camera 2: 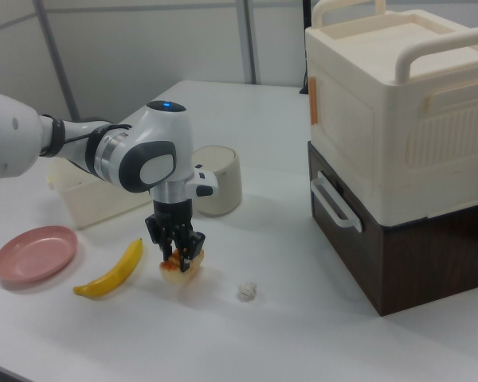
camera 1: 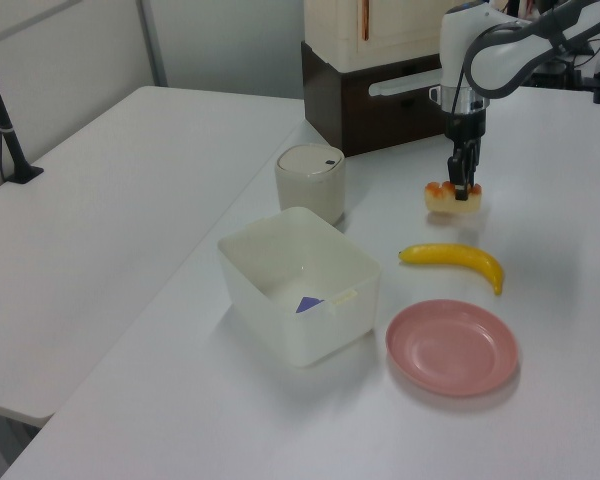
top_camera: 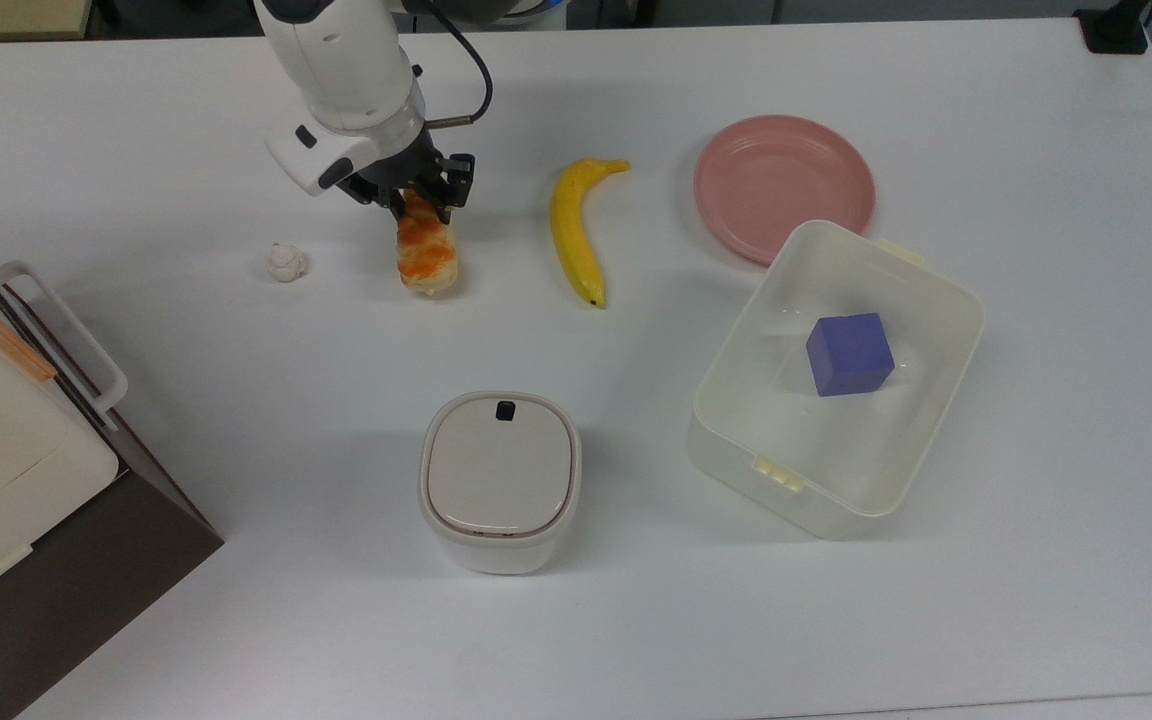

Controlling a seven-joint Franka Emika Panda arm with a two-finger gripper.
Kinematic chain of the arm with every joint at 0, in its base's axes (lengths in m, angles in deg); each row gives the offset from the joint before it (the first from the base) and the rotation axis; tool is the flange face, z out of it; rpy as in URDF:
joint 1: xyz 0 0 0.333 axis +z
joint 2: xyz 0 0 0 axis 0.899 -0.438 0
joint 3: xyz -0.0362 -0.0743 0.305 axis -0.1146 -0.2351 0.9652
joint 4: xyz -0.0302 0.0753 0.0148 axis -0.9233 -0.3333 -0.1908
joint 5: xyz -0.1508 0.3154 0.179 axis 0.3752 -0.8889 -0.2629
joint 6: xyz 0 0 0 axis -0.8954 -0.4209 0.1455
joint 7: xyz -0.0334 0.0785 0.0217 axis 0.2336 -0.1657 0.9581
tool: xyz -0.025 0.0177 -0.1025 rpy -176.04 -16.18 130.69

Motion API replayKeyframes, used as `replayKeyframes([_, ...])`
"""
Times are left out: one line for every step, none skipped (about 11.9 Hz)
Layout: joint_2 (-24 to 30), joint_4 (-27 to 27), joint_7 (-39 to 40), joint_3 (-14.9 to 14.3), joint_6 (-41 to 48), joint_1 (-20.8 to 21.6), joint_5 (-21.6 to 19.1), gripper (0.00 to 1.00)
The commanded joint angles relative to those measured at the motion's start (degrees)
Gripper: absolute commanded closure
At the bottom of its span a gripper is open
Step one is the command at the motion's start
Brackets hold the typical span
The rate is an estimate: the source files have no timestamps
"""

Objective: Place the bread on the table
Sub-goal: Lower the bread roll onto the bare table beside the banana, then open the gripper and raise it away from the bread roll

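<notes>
White tabletop (top_camera: 836, 620) has bare room between the banana (top_camera: 574, 228) and a small ball (top_camera: 286, 262), so the hand (top_camera: 416, 206), pinching the bread (top_camera: 426, 255), sets it down there.

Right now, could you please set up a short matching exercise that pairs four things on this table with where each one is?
Things:
1. bread
2. purple block
3. banana
4. small white ball

Places:
A. inside the open white tub
B. lying between the bread and the pink plate in the top view
C. held in the gripper
D. alone on the table, to the top view's left of the bread

Pairs: 1-C, 2-A, 3-B, 4-D
</notes>
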Motion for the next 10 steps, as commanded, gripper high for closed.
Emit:
replayKeyframes([1.1, 0.1, 0.7, -0.3, 0.2, 0.5, 0.9, 0.0])
replayKeyframes([1.2, 0.1, 0.7, -0.3, 0.2, 0.6, 0.9, 0.0])
replayKeyframes([1.2, 0.1, 0.7, -0.3, 0.2, 0.6, 0.9, 0.0])
replayKeyframes([1.2, 0.1, 0.7, -0.3, 0.2, 0.6, 0.9, 0.0])
replayKeyframes([1.6, 0.0, 0.7, -0.3, 0.3, 0.9, 0.9, 0.0])
replayKeyframes([2.7, -0.5, 0.6, -0.3, 0.3, 1.1, 0.9, 0.0])
replayKeyframes([3.8, -0.9, 0.6, -0.3, 0.3, 1.5, 0.9, 0.0])
replayKeyframes([4.6, -2.2, 0.1, -0.3, 0.6, 2.4, 0.9, 0.0])
replayKeyframes([4.6, -4.7, -0.2, -0.3, 1.5, 3.6, 0.9, 0.0])
replayKeyframes([4.4, -7.0, -1.4, -0.3, 2.8, 3.8, 0.9, 0.0])
